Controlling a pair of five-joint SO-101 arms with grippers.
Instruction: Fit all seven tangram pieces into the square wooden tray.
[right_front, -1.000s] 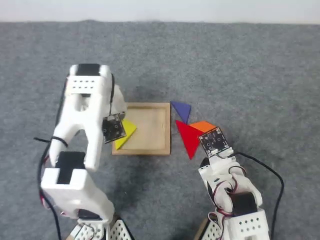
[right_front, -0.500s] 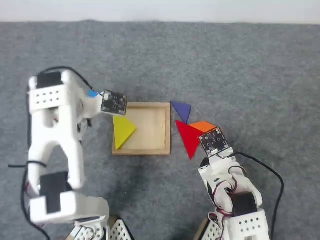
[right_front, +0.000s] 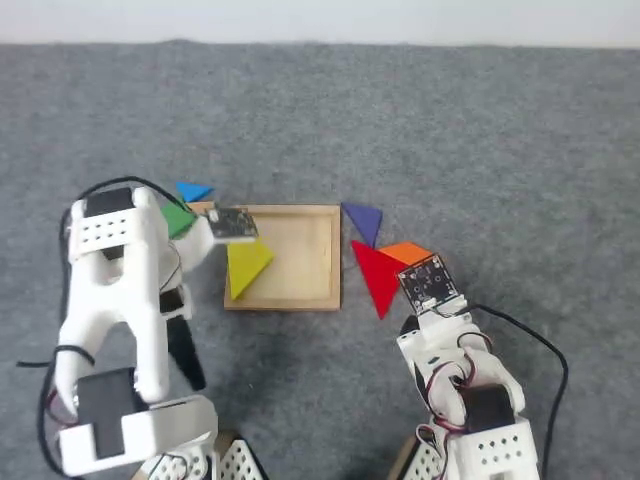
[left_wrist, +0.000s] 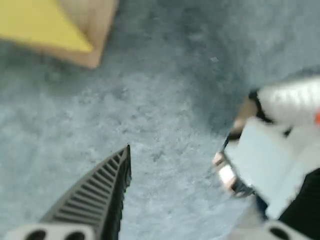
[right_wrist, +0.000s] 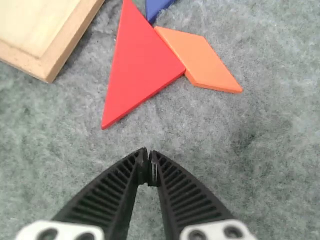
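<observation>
The square wooden tray (right_front: 300, 258) lies mid-table with a yellow triangle (right_front: 245, 265) resting over its left rim. My left gripper (left_wrist: 167, 162) hangs open over bare carpet left of the tray; one finger (left_wrist: 107, 192) shows, and the tray corner (left_wrist: 95, 52) with the yellow tip (left_wrist: 45, 27) lies beyond it. A blue triangle (right_front: 193, 190) and a green piece (right_front: 178, 218) lie left of the tray, partly under the left arm. On the tray's right lie a purple triangle (right_front: 362, 220), a red triangle (right_wrist: 137, 67) and an orange parallelogram (right_wrist: 197, 60). My right gripper (right_wrist: 148, 159) is shut and empty, just short of the red triangle.
Grey carpet covers the table, with free room behind the tray and at the far right. The left arm's white body (right_front: 115, 270) stands over the carpet left of the tray. The right arm's base (right_front: 470, 400) sits at the front right.
The left arm has moved toward the front, left of the tray; the yellow triangle still lies over the tray's left rim. The blue and green pieces have come into sight. The right arm has not moved.
</observation>
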